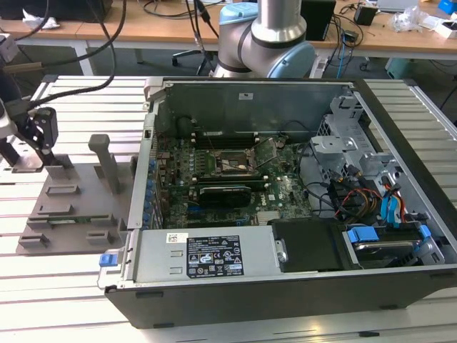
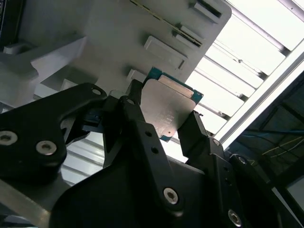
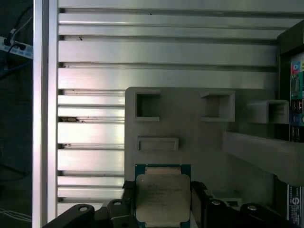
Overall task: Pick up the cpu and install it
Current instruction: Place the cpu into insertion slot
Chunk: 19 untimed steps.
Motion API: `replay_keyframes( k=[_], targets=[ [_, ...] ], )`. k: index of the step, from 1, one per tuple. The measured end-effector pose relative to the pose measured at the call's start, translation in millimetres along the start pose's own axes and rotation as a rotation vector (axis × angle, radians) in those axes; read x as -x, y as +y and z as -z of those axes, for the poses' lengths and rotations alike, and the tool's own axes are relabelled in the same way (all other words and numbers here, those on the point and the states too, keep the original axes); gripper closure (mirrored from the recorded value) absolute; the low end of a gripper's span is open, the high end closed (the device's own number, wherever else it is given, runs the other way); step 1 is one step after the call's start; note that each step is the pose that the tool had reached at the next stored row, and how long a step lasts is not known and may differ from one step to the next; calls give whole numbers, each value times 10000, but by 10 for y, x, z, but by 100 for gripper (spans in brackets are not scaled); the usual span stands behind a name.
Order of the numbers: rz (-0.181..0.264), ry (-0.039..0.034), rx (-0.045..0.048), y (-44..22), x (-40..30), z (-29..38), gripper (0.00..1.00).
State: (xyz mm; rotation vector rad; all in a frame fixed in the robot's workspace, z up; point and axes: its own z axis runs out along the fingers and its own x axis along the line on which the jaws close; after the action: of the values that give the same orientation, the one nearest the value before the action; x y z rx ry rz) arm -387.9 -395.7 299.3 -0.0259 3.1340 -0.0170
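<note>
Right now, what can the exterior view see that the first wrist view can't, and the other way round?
The exterior view looks down into the open computer case, so you get the green motherboard inside it and the arm's big joint behind it. The first wrist view gives you the cpu up close, silver top facing the camera, with the hand closed on its two sides. Both views show the grey tray and the slatted metal table.
</note>
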Motion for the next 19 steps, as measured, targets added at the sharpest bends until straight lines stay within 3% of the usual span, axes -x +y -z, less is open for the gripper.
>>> replay_keyframes(
  k=[16,19],
  targets=[
    [0,0,0,-5,3,476,45],
    [0,0,0,-7,4,645,45]
  ],
)
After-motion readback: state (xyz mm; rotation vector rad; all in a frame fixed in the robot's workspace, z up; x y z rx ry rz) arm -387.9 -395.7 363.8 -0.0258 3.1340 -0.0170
